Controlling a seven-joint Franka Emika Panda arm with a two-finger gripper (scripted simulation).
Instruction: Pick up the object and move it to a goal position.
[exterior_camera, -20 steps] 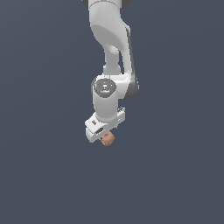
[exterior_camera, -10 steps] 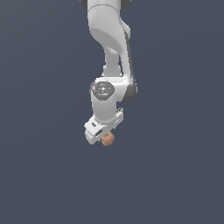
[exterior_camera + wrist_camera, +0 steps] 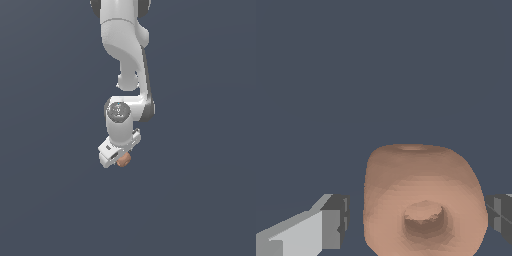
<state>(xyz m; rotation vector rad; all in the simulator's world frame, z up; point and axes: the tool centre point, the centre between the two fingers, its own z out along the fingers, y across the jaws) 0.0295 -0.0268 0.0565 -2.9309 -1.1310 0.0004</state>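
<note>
The object (image 3: 124, 159) is a small terracotta-orange lump at the tip of my white gripper (image 3: 119, 161), in the middle of the exterior view. The wrist view shows the object (image 3: 423, 200) large, a round dimple on the face toward the camera, sitting between my fingers. One finger (image 3: 331, 227) stands apart from it with a strip of background showing between them. The other finger (image 3: 500, 215) is right at the object's opposite side. The gripper (image 3: 416, 220) is open around the object, not clamped on it.
A uniform dark grey-blue surface fills both views. The white arm (image 3: 125, 60) reaches down from the top of the exterior view. No other objects or edges are visible.
The gripper and the object stay in nearly the same place. The upper arm links have shifted slightly.
</note>
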